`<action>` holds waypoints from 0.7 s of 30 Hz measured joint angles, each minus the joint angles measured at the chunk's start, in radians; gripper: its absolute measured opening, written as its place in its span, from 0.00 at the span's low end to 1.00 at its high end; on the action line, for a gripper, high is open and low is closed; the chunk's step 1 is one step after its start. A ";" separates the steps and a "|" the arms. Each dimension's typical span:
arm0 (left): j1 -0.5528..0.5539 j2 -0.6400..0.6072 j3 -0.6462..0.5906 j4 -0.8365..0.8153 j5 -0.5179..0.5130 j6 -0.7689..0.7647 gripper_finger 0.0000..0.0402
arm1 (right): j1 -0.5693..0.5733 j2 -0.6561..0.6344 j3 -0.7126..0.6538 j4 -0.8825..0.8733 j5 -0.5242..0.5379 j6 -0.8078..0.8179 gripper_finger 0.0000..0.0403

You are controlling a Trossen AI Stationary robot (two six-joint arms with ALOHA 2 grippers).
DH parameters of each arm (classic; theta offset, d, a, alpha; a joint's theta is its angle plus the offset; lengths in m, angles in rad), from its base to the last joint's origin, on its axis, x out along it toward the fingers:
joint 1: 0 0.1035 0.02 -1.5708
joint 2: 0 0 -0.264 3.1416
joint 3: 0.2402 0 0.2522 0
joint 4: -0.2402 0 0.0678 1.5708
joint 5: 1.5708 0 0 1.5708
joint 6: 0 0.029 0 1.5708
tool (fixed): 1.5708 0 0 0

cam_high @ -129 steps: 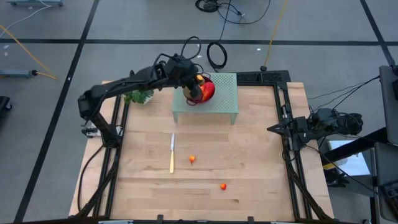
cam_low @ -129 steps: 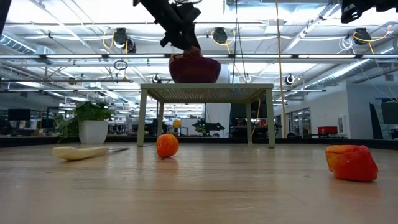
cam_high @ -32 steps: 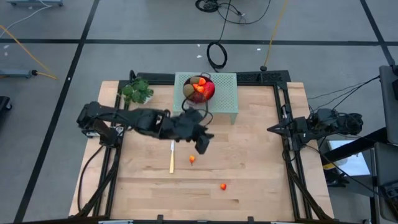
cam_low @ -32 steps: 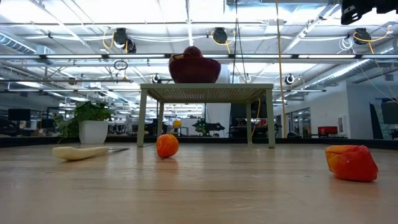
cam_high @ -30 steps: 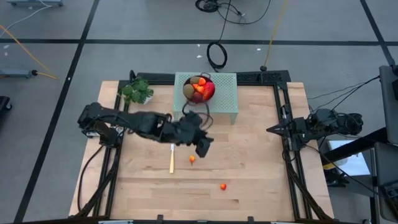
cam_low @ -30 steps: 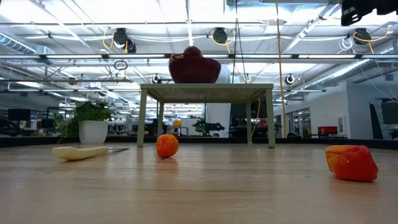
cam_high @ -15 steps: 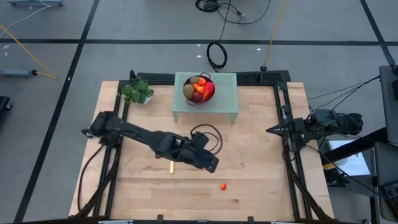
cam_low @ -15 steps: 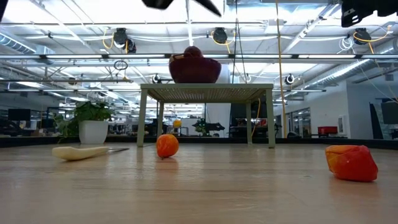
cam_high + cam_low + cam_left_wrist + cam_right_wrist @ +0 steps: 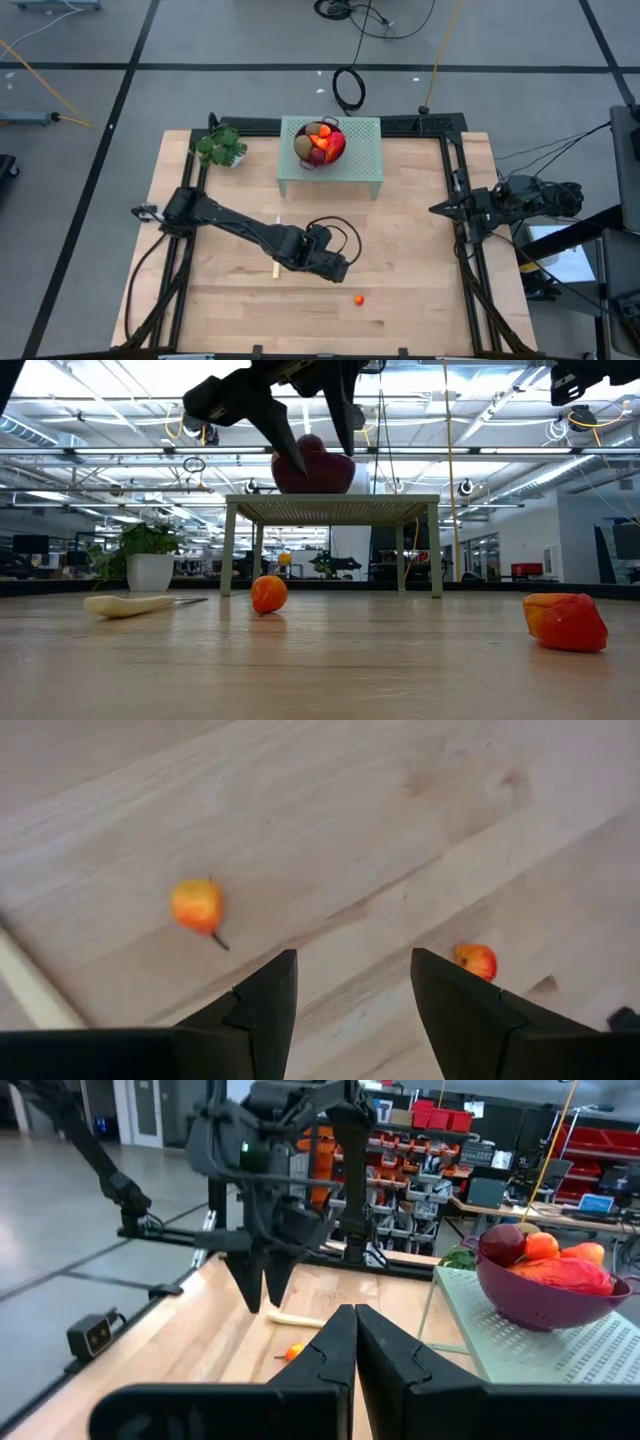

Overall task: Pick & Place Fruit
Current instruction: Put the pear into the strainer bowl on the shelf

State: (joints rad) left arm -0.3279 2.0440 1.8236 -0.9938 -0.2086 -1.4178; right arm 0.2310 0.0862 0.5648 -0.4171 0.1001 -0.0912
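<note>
Now the left claw (image 9: 352, 995) hangs half-open over a small fruit (image 9: 196, 906).
Probably light, round, smooth and apt to roll: pinch across its middle, gently.

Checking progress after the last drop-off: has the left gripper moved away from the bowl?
Yes. The left gripper has left the bowl on the green stand and now hovers over the table's middle, open, above the small orange fruit.
</note>
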 joint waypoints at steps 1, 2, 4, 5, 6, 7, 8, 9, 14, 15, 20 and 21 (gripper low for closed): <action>0.000 0.001 0.000 -0.006 0.000 -0.003 0.49 | 0.000 -0.004 0.000 0.001 0.000 0.004 0.01; -0.001 0.002 0.000 -0.007 -0.001 -0.006 0.49 | 0.000 -0.012 0.000 0.000 -0.001 0.004 0.01; -0.001 0.004 0.000 -0.006 -0.005 -0.006 0.49 | 0.000 -0.032 0.000 -0.005 -0.028 0.004 0.01; -0.001 0.005 0.000 -0.006 -0.005 -0.006 0.49 | 0.000 -0.043 0.000 -0.005 -0.051 0.003 0.01; 0.000 0.005 0.000 -0.007 -0.006 -0.006 0.49 | 0.000 -0.055 0.000 -0.008 -0.075 0.003 0.01; 0.000 0.005 0.000 -0.007 -0.007 -0.006 0.49 | 0.000 -0.069 0.000 -0.017 -0.097 0.009 0.01; 0.001 0.007 0.000 -0.006 -0.008 -0.006 0.49 | 0.000 -0.081 0.000 -0.026 -0.112 0.019 0.01; 0.002 0.009 0.000 -0.007 -0.009 -0.006 0.49 | 0.000 -0.084 0.000 -0.033 -0.123 0.028 0.01; 0.003 0.010 -0.012 -0.017 -0.009 -0.038 0.49 | 0.000 -0.078 -0.004 -0.044 -0.132 0.029 0.01; 0.003 0.010 -0.016 -0.026 -0.008 -0.049 0.49 | 0.000 -0.080 -0.013 -0.034 -0.132 0.027 0.01; 0.003 0.012 -0.062 -0.060 0.000 -0.121 0.49 | 0.000 -0.083 -0.099 0.083 -0.134 0.034 0.01; 0.003 0.012 -0.073 -0.060 0.003 -0.130 0.49 | 0.000 -0.083 -0.124 0.113 -0.135 0.034 0.01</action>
State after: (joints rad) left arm -0.3248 2.0558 1.7504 -1.0542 -0.2057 -1.5483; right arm 0.2310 0.0036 0.4403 -0.3038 -0.0353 -0.0570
